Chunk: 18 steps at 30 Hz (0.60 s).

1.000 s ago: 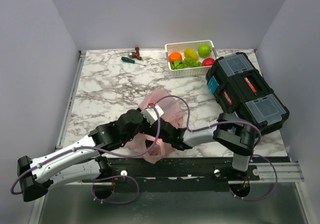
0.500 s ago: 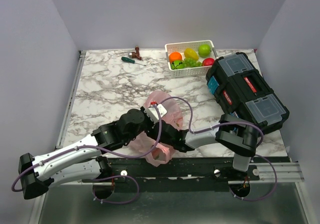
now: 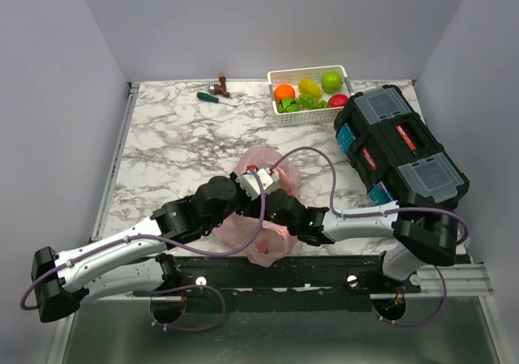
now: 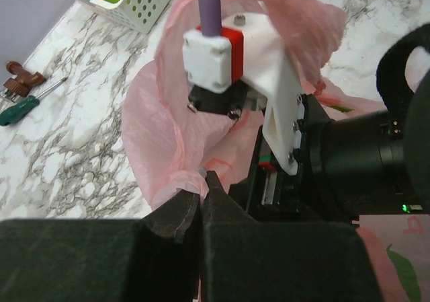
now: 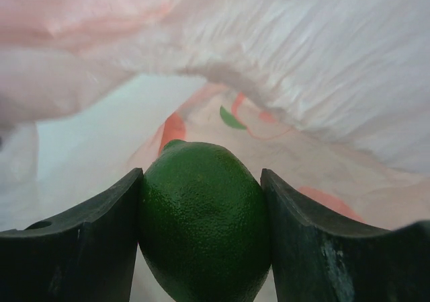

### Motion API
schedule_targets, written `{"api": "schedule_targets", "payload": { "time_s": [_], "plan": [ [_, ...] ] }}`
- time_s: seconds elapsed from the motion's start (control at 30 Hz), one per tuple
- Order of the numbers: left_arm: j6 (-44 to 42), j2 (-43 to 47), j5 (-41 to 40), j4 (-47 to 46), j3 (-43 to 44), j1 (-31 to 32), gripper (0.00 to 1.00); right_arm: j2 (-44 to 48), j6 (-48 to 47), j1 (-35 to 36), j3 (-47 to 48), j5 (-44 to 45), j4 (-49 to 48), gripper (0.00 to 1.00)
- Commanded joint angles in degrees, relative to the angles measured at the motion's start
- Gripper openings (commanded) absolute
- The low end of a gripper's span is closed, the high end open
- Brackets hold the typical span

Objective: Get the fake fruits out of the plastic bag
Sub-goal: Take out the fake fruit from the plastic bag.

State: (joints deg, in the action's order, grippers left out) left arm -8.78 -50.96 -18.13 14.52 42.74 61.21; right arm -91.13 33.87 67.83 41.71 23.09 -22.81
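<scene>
The pink plastic bag lies bunched near the table's front edge, between both arms. My left gripper is shut on a fold of the plastic bag's rim. My right gripper reaches inside the plastic bag and is shut on a dark green, lime-like fake fruit, which fills the gap between its fingers. In the top view the bag and both wrists hide that fruit. More fake fruits sit in the white basket: an orange, a lemon, a green apple, a red apple and green grapes.
A black toolbox takes up the right side of the table, close to the right arm. A green-handled screwdriver and a small brown object lie at the back. The basket's corner shows in the left wrist view.
My right gripper's jaws have narrowed. The right arm's elbow has swung right, and both wrists and the bag have shifted slightly right.
</scene>
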Motion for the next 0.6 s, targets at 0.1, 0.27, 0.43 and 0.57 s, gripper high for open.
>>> {"api": "schedule_targets", "payload": {
  "time_s": [0.1, 0.27, 0.43, 0.57],
  "plan": [
    [-0.45, -0.19, -0.62, -1.07, 1.82, 0.05, 0.00, 5.49, -2.84, -1.40, 0.12, 4.94, 3.35, 0.31],
    [-0.70, -0.20, -1.14, -1.10, 1.82, 0.05, 0.00, 11.15, -1.93, -1.44, 0.53, 3.71, 7.87, 0.25],
    [-0.72, 0.43, -1.57, -1.07, 1.92, 0.04, 0.00, 18.09, -1.39, -1.39, -0.70, 0.21, 11.91, 0.22],
    [-0.89, 1.11, -2.52, -1.08, 1.81, 0.00, 0.00, 23.01, -0.47, -1.42, -0.97, -0.76, 16.57, 0.19]
  ]
}}
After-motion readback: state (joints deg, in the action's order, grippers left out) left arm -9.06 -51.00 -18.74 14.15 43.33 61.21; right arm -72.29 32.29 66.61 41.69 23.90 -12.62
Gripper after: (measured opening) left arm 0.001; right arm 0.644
